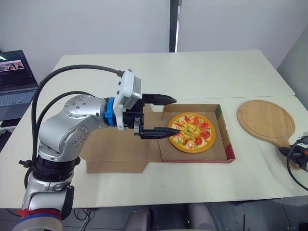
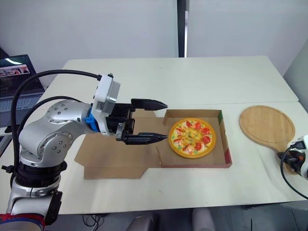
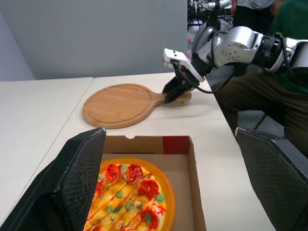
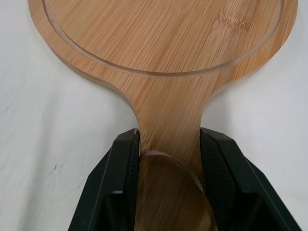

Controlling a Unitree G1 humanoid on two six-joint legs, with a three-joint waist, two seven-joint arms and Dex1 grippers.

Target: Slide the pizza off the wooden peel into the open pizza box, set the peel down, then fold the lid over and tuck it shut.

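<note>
Two steps look nearly done from the head view: pizza (image 1: pixel 191 132) inside the pizza box (image 1: pixel 226 144), wooden peel (image 1: pixel 264 118) flat on the table (image 1: pixel 216 72) right of the box, left gripper (image 1: pixel 177 114) spread wide over the box's left edge, by the flat lid (image 1: pixel 120 149). From the right wrist view, right gripper (image 4: pixel 169 140) pinching the peel's handle. Probably calls next for letting go, then folding the lid over the box.

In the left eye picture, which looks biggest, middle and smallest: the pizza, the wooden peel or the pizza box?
1. pizza box, biggest by far with its lid lying open flat.
2. wooden peel, in the middle.
3. pizza, smallest, only a bit smaller than the peel's round part.
</note>
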